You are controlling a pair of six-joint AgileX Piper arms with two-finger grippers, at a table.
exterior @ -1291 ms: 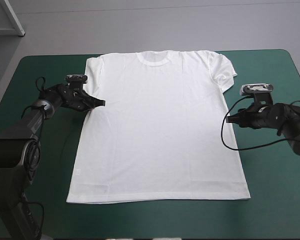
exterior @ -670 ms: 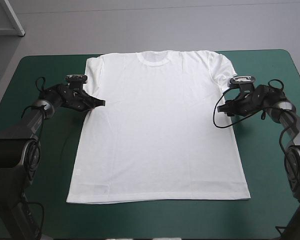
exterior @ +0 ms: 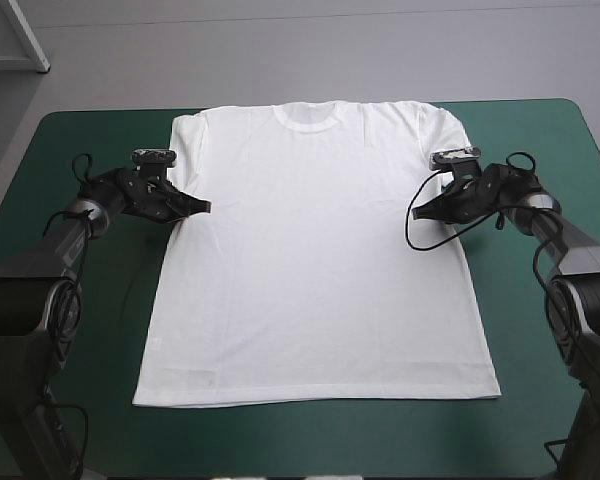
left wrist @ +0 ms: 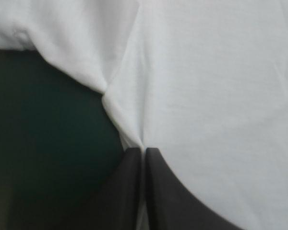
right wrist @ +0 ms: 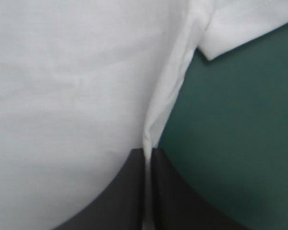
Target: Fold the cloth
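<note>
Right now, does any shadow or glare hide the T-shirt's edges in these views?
High view: even light, no glare, T-shirt edges plain on the teal-green cover. Left wrist view: cover beside the left gripper lies in shade. Right wrist view: cover evenly lit, no glare.

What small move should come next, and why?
Probably raise both grippers slightly, together. The left gripper and right gripper are each shut on a side edge of the T-shirt, which lies flat and unfolded, so a lift would start the fold.
</note>
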